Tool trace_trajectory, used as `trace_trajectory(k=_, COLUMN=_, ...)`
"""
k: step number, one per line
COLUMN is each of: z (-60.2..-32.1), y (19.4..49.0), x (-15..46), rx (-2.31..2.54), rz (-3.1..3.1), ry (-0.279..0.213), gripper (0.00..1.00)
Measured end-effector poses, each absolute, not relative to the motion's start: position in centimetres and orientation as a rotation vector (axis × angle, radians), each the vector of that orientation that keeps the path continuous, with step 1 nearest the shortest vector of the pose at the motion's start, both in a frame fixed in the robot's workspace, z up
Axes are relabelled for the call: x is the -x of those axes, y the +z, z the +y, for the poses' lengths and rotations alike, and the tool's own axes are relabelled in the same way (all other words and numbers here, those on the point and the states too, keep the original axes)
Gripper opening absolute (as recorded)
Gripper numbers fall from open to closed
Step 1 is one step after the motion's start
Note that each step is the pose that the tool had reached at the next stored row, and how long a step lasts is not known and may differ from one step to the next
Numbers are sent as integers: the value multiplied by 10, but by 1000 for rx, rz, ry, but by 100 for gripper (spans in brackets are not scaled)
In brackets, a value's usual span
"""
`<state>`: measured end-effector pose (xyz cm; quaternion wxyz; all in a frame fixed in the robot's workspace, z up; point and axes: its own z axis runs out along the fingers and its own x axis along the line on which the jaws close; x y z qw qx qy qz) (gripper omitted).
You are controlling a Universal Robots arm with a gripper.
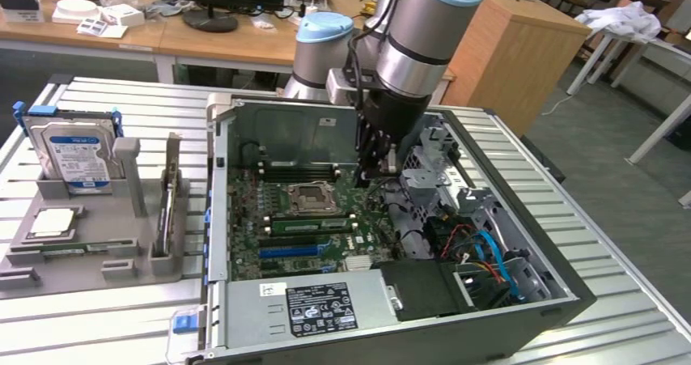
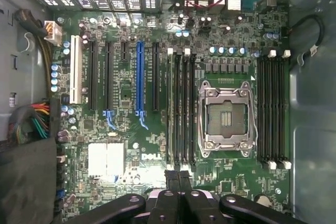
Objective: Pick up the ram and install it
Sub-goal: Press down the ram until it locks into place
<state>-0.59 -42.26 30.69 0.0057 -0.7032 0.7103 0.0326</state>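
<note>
Green motherboard with two memory-slot banks sits under one clenched hand.

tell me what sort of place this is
Likely a robotics lab set up for PC assembly: a robot arm reaches into an open PC case on a slatted metal table, a hard drive stands in a fixture beside it, and desks stand behind.

1. The exterior view stands off and high, looking down at a slant over the tabletop onto the open computer case and the arm reaching into it.
2. The wrist view looks straight down past the gripper, close above the motherboard inside that case.
3. Both share the motherboard and its processor socket.
</note>
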Motion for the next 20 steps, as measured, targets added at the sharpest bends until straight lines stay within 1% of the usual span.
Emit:
trace_trajectory(k=18, z=-423, y=294, x=6, rx=2201, rz=2223, ry=102, gripper=11)
trace_trajectory(k=20, z=-423, y=287, x=6, rx=2201, rz=2223, ry=102, gripper=11)
